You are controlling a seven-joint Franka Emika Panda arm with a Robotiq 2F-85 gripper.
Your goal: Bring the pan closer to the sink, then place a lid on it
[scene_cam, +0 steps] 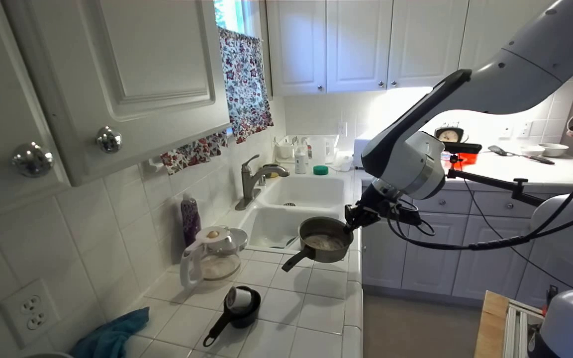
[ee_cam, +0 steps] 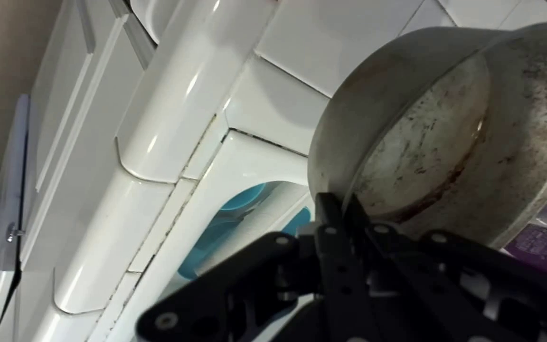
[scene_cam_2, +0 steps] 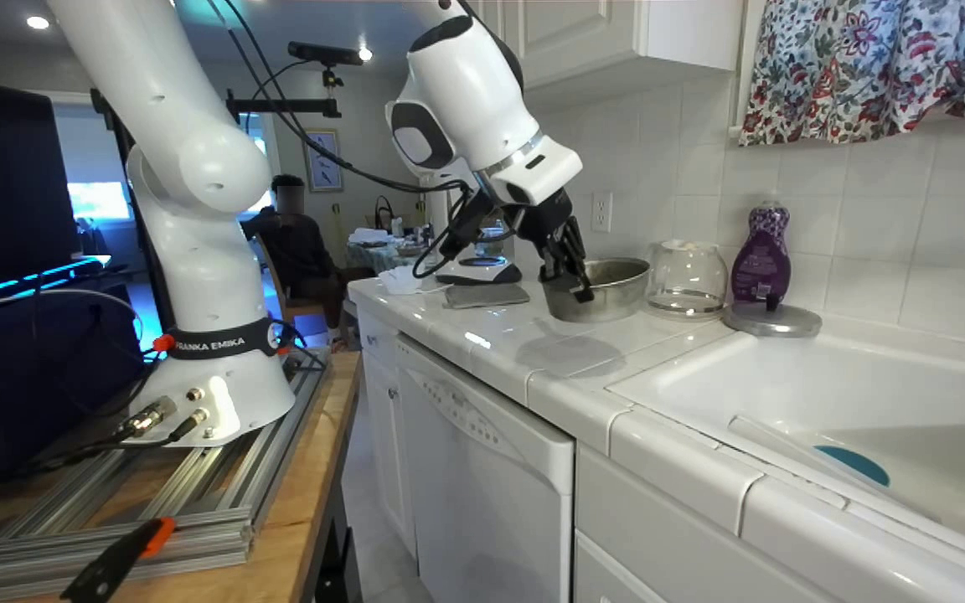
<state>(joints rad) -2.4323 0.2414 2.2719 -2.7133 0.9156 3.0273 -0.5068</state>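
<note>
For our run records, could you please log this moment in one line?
claw: gripping pan | pan: held above counter, near sink | lid: by sink, not yet on pan

I see a grey-brown pan (scene_cam: pixel 325 243), brown-stained inside, near the front edge of the white counter (scene_cam: pixel 319 309); my gripper (ee_cam: pixel 344 204) is black, the sink (scene_cam: pixel 269 226) white, the back-edge bottle (scene_cam: pixel 190 220) purple, the curtain (scene_cam: pixel 245 79) flowered red and blue.

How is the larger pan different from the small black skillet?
The pan is grey-brown and wider; the skillet is black and smaller.
The gripper holds the pan by its rim, apparently off the counter; the skillet rests on it.
The pan shows a stained bottom; the skillet holds a white object.
Both are round, with one dark handle.
</note>
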